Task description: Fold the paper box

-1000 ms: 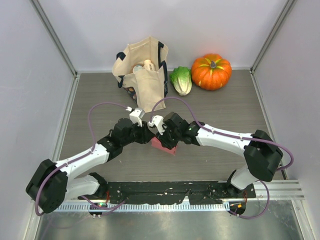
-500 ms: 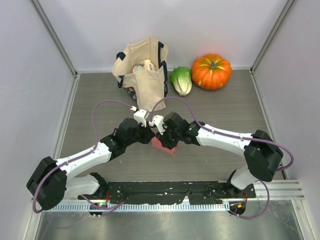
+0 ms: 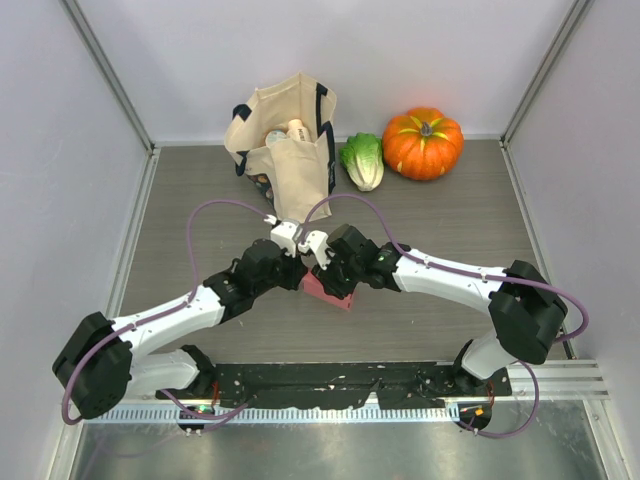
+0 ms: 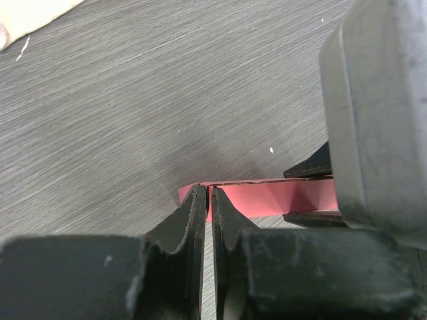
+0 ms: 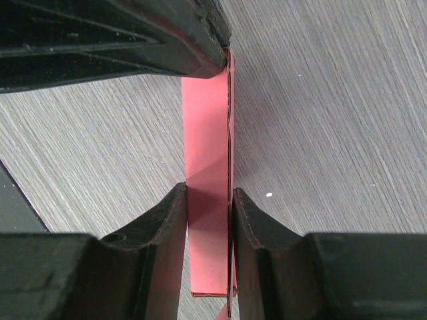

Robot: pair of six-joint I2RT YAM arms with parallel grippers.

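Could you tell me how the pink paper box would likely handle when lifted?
Probably light and bendy: the paper box is thin card, creased. Likely crushable, since the right gripper pinches its slim body; it shouldn't roll, being flat-sided.

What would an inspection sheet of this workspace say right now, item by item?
Surface: grey wood-grain table.
Job's things: slim pink paper box, mid-table between the arms.
Clutter: tote bag, cabbage and pumpkin along the far edge.
Grippers: left gripper pinches one end of the box; right gripper clamps its sides.
Cables: purple cables loop out from each arm.
Surroundings: pale walls; metal rail at the near edge.
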